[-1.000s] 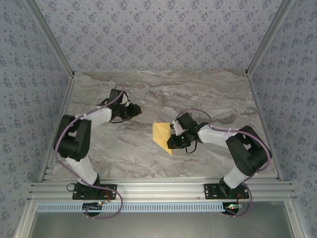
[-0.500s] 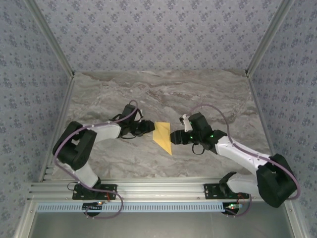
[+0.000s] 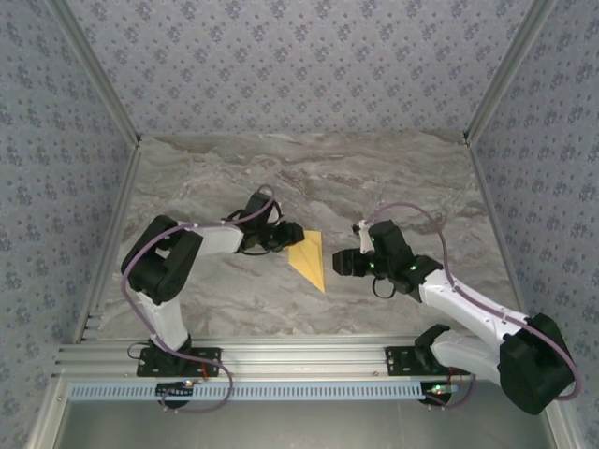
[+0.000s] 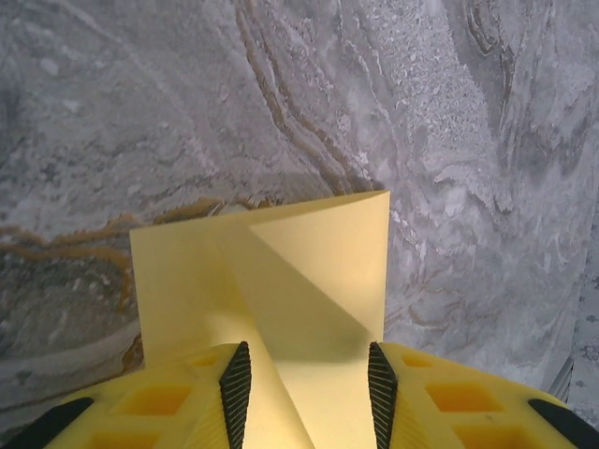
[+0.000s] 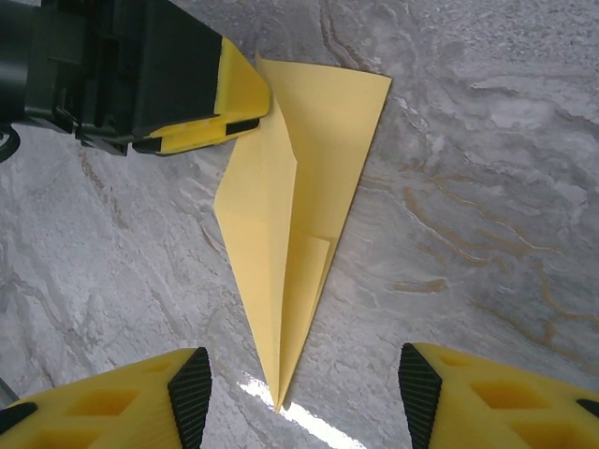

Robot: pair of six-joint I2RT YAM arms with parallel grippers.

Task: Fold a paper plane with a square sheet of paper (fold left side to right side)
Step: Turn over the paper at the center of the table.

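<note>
— Marble-grey bench (image 3: 402,178), patterned walls (image 3: 281,65): what has changed?
— The left gripper (image 3: 289,238), apart a second ago, straddles the left edge of the plane (image 3: 314,257) mid-bench, jaws part open. The right gripper (image 3: 341,263), formerly on it, stands just right, jaws wide, empty.

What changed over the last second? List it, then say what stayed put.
The left hand swung right and nearer, from bare table to the left edge of the folded yellow paper, its jaws now astride a raised flap. The right hand, which was on the paper's right side, opened and pulled back to the right, clear of it. The paper stayed in place on the table.
</note>
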